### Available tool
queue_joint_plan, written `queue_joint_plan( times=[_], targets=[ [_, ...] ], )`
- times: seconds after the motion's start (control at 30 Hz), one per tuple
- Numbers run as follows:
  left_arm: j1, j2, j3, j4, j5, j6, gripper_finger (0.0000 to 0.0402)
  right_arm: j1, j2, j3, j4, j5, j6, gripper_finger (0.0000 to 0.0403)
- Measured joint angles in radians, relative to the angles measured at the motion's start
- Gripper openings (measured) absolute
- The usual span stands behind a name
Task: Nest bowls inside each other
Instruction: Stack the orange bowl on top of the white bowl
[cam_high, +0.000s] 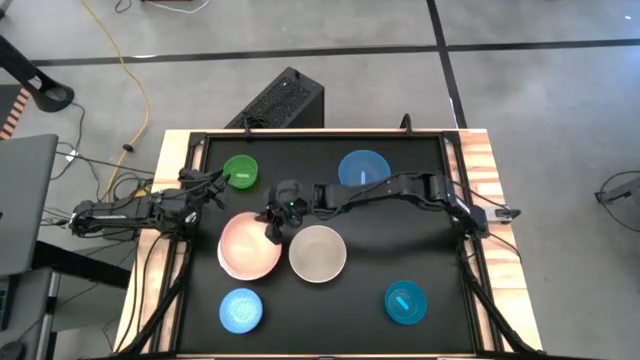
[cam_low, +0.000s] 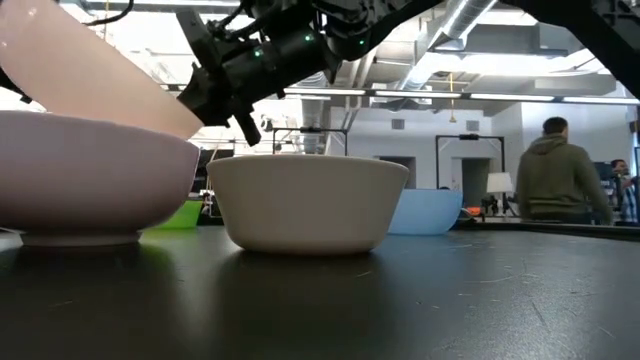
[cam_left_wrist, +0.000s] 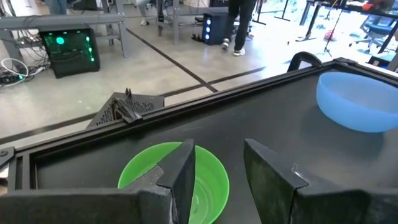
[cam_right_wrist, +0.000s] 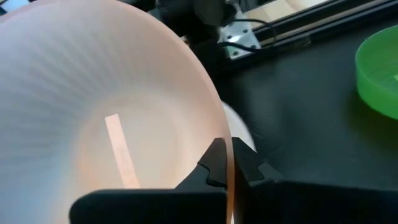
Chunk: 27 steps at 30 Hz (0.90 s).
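My right gripper (cam_high: 275, 226) is shut on the pink bowl (cam_high: 250, 245), which sits tilted over the large white bowl (cam_low: 90, 190) at the table's left middle. The cream bowl (cam_high: 318, 253) stands just right of them on its base. Near the far left is the green bowl (cam_high: 241, 171), and my left gripper (cam_left_wrist: 217, 180) hovers open at its left side. The blue bowl (cam_high: 363, 168) stands at the far middle. Along the near edge are the light blue bowl (cam_high: 241, 309) and the teal bowl (cam_high: 405, 302). My right gripper pinches the pink bowl's rim (cam_right_wrist: 227, 158) on the side facing the cream bowl, one finger inside the bowl and one outside. The fingers come from the table's right, slanting down. The bowl is tilted above the white bowl (cam_right_wrist: 239, 127); whether the two touch I cannot tell.
A raised black frame (cam_high: 455, 170) edges the dark table top. There is free surface at the right middle, between the blue and teal bowls. A person (cam_low: 553, 175) stands in the room beyond the table.
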Motion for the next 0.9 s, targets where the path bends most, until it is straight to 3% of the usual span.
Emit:
queue_joint_plan(
  times=[0.5,0.9],
  targets=[
    [0.0,0.0,0.0,0.0,0.0,0.005,0.0125,0.006,0.0,0.0,-0.014,0.007,0.027,0.0096],
    [0.0,0.0,0.0,-0.001,0.001,0.005,0.0125,-0.011,-0.009,0.0,-0.073,-0.009,0.04,0.0228]
  ],
)
